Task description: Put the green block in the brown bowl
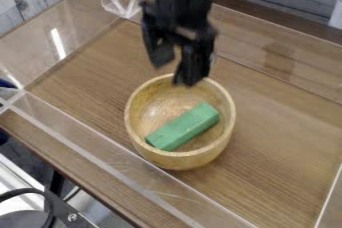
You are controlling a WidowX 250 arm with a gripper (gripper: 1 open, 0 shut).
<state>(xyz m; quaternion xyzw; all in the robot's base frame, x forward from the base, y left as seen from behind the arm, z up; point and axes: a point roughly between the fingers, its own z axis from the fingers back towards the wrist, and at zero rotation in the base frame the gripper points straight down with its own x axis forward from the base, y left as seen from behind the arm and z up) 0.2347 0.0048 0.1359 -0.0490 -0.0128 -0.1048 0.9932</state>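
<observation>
Fingers of the black gripper stand apart, with nothing between them, and point down over the far rim of the brown bowl. They hang clear above the bowl and touch neither its wall nor what lies inside. The gripper looks somewhat blurred, so the finer shape of its tips cannot be made out.

Inside the brown bowl lies the green block. It rests on the bowl's floor, lying flat and slanted, one end low toward the near left of the bowl and the other end up toward the right wall. Whether that upper end leans on the wall or only comes close to it cannot be told. Pale wood grain shows on the bare part of the bowl's floor behind the block. Nothing else is in the bowl.

The bowl sits on a wooden worktop, toward its near side. Clear plastic walls fence the worktop round, and the bowl stands just inside the near wall, close to it but apart from it.
</observation>
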